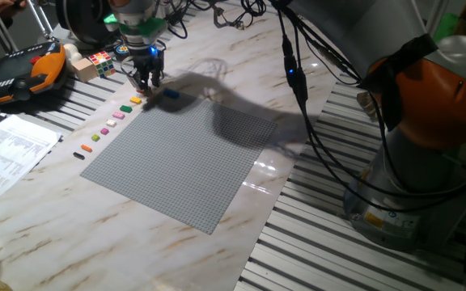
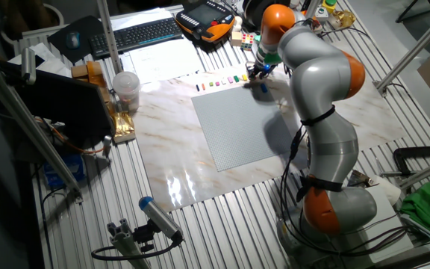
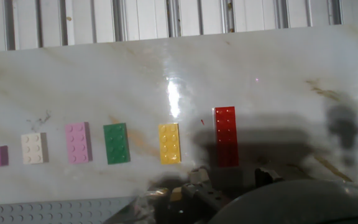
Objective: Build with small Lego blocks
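Red plastic rectangular brick (image 3: 226, 135) lies at the right end of a row with yellow (image 3: 169, 143), green (image 3: 116, 144) and pink (image 3: 78, 142) bricks, beside the grey studded baseplate (image 1: 180, 153). A good pick probably needs the two-finger gripper (image 1: 147, 78) centred over it, fingers straddling its narrow sides. It sits just ahead of the jaws; they are part open.

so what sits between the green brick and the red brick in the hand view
One yellow brick lies between the green brick and the red brick, clearly shown in the hand view.
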Robot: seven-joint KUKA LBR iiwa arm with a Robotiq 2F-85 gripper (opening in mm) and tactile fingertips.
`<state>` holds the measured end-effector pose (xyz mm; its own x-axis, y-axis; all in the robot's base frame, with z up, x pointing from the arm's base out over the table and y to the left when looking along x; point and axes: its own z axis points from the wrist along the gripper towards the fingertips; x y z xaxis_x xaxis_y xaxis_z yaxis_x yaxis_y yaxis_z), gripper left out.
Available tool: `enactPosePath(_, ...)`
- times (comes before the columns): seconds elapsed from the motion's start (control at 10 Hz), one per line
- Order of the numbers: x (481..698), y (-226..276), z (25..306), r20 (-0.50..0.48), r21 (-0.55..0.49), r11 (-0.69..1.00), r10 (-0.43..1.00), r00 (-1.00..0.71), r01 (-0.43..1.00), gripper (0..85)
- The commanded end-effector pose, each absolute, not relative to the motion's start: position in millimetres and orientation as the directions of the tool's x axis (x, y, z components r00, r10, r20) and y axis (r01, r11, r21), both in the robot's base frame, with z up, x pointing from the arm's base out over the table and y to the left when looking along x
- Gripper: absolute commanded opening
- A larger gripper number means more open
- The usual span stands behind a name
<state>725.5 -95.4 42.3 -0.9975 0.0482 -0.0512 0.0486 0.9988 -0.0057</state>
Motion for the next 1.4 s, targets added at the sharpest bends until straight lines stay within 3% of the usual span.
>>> enactPosePath(0.0, 725.6, -95.4, 42.4, -0.051, -0.006, 0.999, 0.051, -0.997, 0.052, 49.7)
enactPosePath(0.4, 734.6, -95.2, 48.0, -0.072, -0.020, 0.998, 0.064, -0.995, 0.065, 51.0)
enactPosePath(1.3, 748.6, -97.8, 31.3, -0.084, -0.007, 0.998, 0.063, -0.995, 0.064, 46.0)
